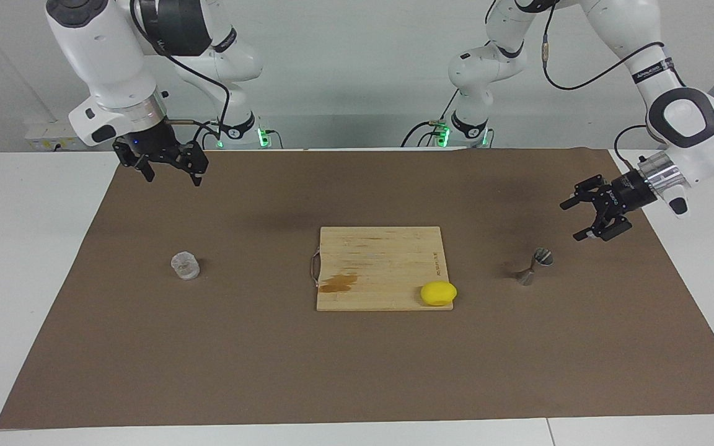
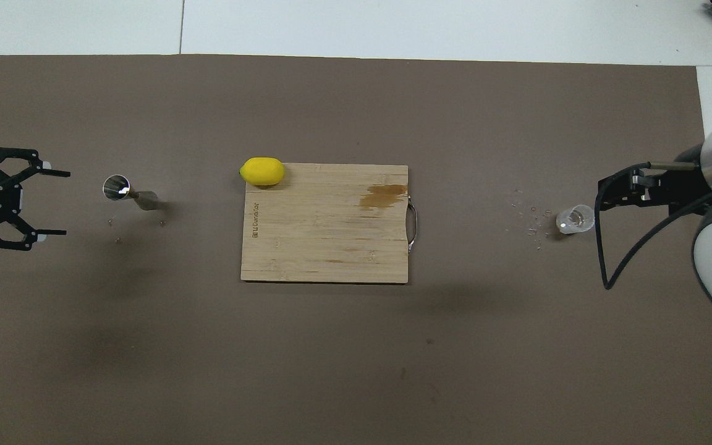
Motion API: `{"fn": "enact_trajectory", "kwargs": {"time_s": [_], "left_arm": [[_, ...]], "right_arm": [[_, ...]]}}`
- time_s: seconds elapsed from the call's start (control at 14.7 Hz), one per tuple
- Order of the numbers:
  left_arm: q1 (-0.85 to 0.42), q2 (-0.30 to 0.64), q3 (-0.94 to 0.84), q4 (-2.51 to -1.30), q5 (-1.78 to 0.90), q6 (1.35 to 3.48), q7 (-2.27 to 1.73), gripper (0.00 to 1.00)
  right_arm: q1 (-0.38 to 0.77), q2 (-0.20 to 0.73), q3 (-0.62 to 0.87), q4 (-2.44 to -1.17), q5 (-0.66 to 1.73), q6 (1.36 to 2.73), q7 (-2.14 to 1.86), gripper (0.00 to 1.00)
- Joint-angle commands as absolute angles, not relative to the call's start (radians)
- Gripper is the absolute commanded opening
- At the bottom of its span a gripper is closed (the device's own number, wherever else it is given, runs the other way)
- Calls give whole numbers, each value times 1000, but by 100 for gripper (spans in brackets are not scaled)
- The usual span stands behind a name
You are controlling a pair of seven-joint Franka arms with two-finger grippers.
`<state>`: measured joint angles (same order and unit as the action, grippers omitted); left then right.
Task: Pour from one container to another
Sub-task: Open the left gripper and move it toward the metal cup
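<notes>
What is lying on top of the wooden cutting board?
A yellow lemon sits on one corner of the cutting board, partly over the edge. A brown stain marks the wood near the handle. Whatever is under the lemon or the board is hidden.

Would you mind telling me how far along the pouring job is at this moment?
Nothing looks done yet. The glass cup stands on the mat toward the right arm's end, the steel jigger toward the left arm's end, both untouched. The right gripper and left gripper hang open and empty. Left to do: grasp the jigger, carry it to the cup, and pour.
</notes>
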<state>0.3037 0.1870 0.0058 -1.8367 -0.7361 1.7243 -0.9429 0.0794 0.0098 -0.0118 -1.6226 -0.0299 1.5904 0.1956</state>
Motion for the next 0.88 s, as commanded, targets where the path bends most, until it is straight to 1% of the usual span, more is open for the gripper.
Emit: {"fn": "enact_trajectory", "kwargs": {"time_s": [0.0, 0.2, 0.48, 0.82], "left_arm": [[327, 170, -2, -1908, -843, 1766, -1055, 100], [348, 202, -2, -1948, -928, 1818, -1094, 100], [342, 224, -2, -1979, -997, 1873, -1094, 100], [322, 226, -2, -2022, -1066, 1946, -1091, 100]], "right_arm": [[71, -11, -11, -1647, -25, 1603, 175, 100], [69, -11, -9, -1647, -25, 1603, 175, 100], [69, -11, -11, -1647, -25, 1601, 172, 100], [75, -12, -11, -1648, -25, 1604, 186, 100]]}}
